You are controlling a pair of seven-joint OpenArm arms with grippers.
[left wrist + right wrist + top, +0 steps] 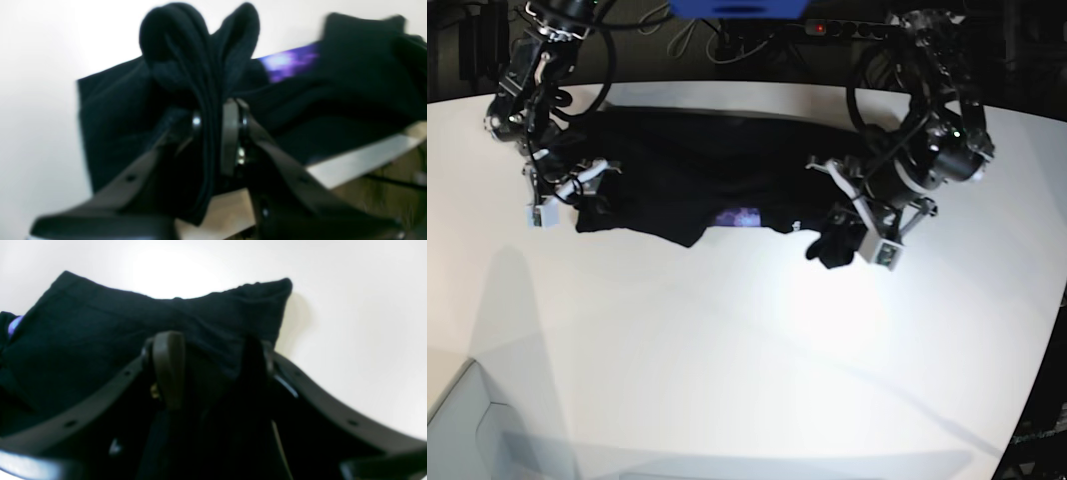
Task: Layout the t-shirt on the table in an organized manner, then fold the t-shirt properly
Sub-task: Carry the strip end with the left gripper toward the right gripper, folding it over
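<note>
A blue box-like object (pixel 739 8) is sitting at the top edge of the base view, cut off by the frame. Just to its right, a dark power strip (pixel 852 28) is showing a small red light. Pale cables (pixel 689 38) are hanging in loops in the dim background behind the tabletop.

The black t-shirt (pixel 697 180) is blocking the far counter (pixel 747 380) between my arms; the near half is lying open.
</note>
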